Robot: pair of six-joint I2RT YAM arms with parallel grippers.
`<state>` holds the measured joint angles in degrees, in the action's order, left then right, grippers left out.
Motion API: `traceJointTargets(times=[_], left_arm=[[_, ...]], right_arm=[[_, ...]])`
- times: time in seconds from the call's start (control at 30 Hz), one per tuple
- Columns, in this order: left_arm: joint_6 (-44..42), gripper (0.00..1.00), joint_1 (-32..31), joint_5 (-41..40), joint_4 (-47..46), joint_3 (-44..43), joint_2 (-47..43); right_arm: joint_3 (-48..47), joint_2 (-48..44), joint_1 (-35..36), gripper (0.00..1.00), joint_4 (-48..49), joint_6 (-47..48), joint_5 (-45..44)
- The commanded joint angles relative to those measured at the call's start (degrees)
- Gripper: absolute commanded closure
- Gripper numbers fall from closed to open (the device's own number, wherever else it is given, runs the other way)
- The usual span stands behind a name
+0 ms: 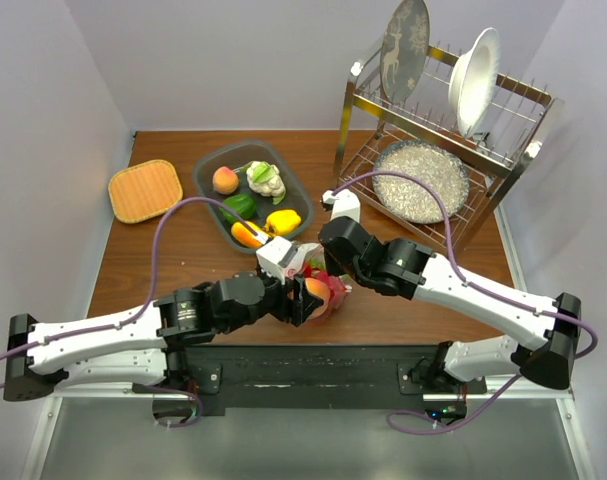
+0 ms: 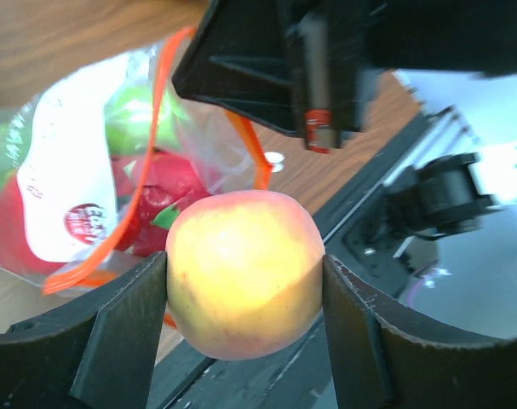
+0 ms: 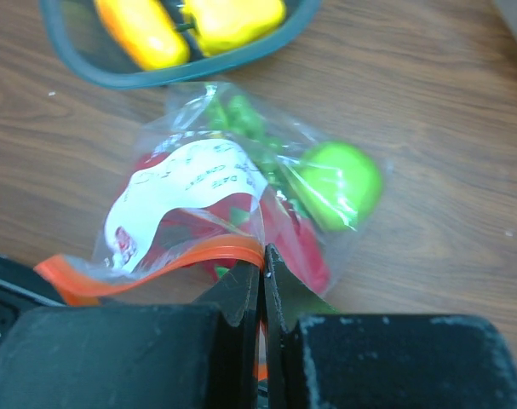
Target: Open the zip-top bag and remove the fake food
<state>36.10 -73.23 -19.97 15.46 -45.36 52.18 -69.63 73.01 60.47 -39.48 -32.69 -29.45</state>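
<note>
My left gripper (image 1: 308,296) is shut on the fake food's orange piece, a round peach-coloured fruit (image 1: 317,291), gripped at its sides (image 2: 245,273) just outside the bag's mouth. The zip-top bag (image 3: 198,183) lies on the wooden table with its orange-red zip strip (image 3: 156,264) parted. My right gripper (image 3: 262,256) is shut on that strip and holds the mouth up; it also shows in the left wrist view (image 2: 319,128). Inside the bag are a green apple (image 3: 339,183), a red bell pepper (image 3: 296,243) and a leafy green piece (image 3: 237,115).
A grey tray (image 1: 205,190) with several toy foods stands behind the bag; its rim shows in the right wrist view (image 3: 113,78). A woven mat (image 1: 144,189) lies at the far left. A dish rack (image 1: 513,150) with plates and a bowl (image 1: 420,180) stands at the back right.
</note>
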Motion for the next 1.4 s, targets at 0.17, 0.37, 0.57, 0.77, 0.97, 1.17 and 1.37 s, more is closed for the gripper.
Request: traceJointTargets(times=[0.17,0.37,0.57,0.77,0.97,1.17,1.37], left_arm=[[-4.01,0.99,-0.16,-4.61,-1.32,-9.12,-5.43],[-4.37,1.0,13.87,1.45,1.94,-14.93,0.88],[-4.02,1.0,30.68,9.84,-2.54,-15.63,10.98],[-3.4,1.0,42.02,11.53,-6.32,-17.82,21.71],[-4.37,1.0,45.72,10.83,-7.81,-19.93,30.69],[-5.95,0.74,46.42,8.28,-9.74,-21.7,37.81],[-6.57,0.27,46.6,9.16,-10.1,-21.7,39.58]], right_arm=[[1.86,-7.17,-2.55,1.0,-3.58,-0.09,-6.05],[1.16,-10.96,-2.64,1.0,-6.83,-1.06,-7.46],[-1.83,-13.69,-2.64,1.0,-10.96,-0.89,-10.7],[-9.55,-12.2,-2.98,1.0,-16.41,2.18,-18.61],[-16.42,-8.07,-6.85,1.0,-18.88,5.0,-23.54],[-10.65,-4.99,-7.21,1.0,-13.36,3.95,-17.14],[-0.79,-1.47,-7.21,1.0,-3.08,0.87,-7.4]])
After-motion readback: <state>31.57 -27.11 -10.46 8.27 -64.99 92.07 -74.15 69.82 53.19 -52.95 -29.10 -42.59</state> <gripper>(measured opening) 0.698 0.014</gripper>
